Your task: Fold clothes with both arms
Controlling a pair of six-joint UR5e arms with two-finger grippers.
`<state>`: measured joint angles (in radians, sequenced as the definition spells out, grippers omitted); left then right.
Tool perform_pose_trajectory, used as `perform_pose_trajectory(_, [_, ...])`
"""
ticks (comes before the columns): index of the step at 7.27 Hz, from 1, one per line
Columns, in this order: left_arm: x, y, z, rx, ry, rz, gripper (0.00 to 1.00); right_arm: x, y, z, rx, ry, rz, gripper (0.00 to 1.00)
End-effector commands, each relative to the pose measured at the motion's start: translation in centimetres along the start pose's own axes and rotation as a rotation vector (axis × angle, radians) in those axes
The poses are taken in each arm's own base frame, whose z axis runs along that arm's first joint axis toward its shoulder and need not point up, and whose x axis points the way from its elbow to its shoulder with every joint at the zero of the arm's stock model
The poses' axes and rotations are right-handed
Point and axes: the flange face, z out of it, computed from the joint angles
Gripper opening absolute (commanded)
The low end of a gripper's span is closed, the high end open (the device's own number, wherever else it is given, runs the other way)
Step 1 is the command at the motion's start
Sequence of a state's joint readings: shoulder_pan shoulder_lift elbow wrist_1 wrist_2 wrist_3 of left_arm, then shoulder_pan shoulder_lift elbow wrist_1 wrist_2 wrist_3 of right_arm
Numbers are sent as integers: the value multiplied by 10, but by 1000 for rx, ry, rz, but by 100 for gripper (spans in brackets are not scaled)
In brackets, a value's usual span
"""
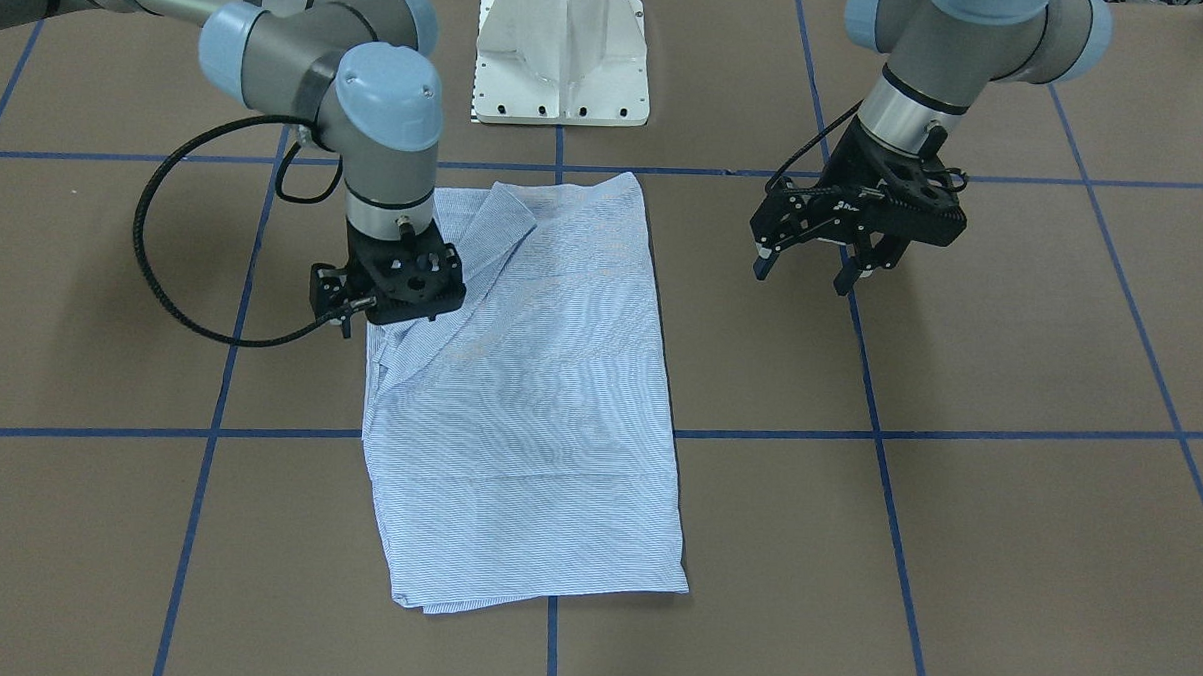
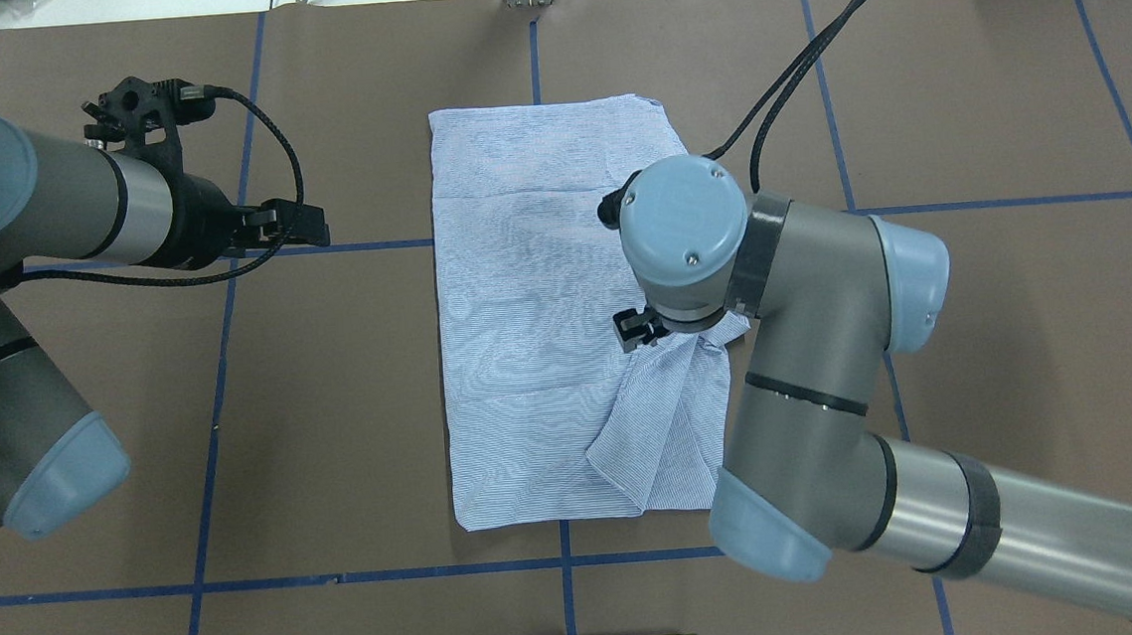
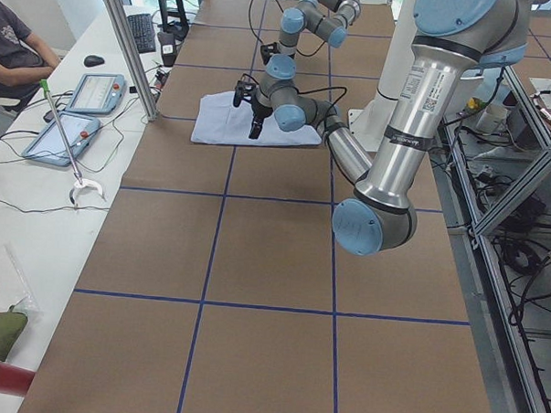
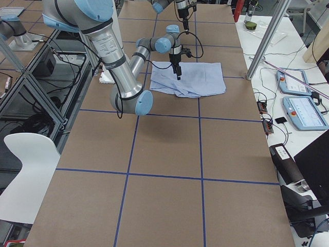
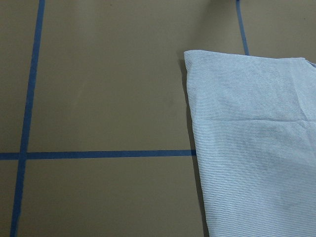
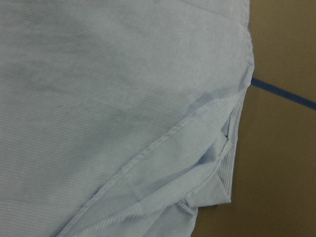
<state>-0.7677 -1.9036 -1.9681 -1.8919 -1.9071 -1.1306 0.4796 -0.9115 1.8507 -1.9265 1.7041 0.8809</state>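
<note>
Fingers (image 1: 761, 267) of the left claw (image 1: 802, 273) stand spread with nothing between them, hanging above bare surface (image 1: 1005, 532) and well apart from the cloth. The right claw (image 1: 403, 289) points straight down above the shirt (image 1: 549, 396). It is open above the cloth and neither pinches nor presses on it. In the overhead view the shirt lies at the centre as a narrow panel, its long axis running from 12 to 6 o'clock. It is smooth along its 9 o'clock edge, with a rumpled flap (image 2: 664, 430) bunched at about 4 to 5 o'clock, just below the right claw. The left claw is out at 10 o'clock from the shirt. Blue tape lines (image 1: 958, 432) cross the brown surface. The lengthwise fold looks done, and the step in hand seems to be tidying that side flap into the panel. The next move probably calls for laying the flap flat inside the outline. After that, both claws would take the corners of one short end, so the left claw must travel in toward the 9 o'clock edge and drop low.
</note>
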Motion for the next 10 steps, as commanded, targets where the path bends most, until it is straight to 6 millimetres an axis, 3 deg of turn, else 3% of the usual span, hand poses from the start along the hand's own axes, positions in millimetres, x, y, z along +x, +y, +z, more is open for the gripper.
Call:
perform_pose_trajectory(1, [-1,0,1,-1,-2,0,100,-48,50,-4,13,-8,-31,100])
perform_pose_trajectory(2, [-1,1,1,-1,-2,0,100,-63,62,-4,18,-29,-53,100])
perform_pose_trajectory(3, [-3,1,2,-3,-6,1,100,-92,81,-4,73,-93,-97,99])
perform_pose_trajectory(5, [-5,2,3,-5,-11,1,100,-114,92,15,126,-173,-122,92])
perform_pose_trajectory(6, [-7,2,4,-7,-13,1,100,-117,94,17,123,-169,-126,91])
perform_pose_trajectory(8, [-6,1,6,-6,-12,-3,100,-111,85,48,113,-93,-120,92])
perform_pose_trajectory(10, [-6,1,6,-5,-13,-3,100,-107,82,58,106,-71,-119,99])
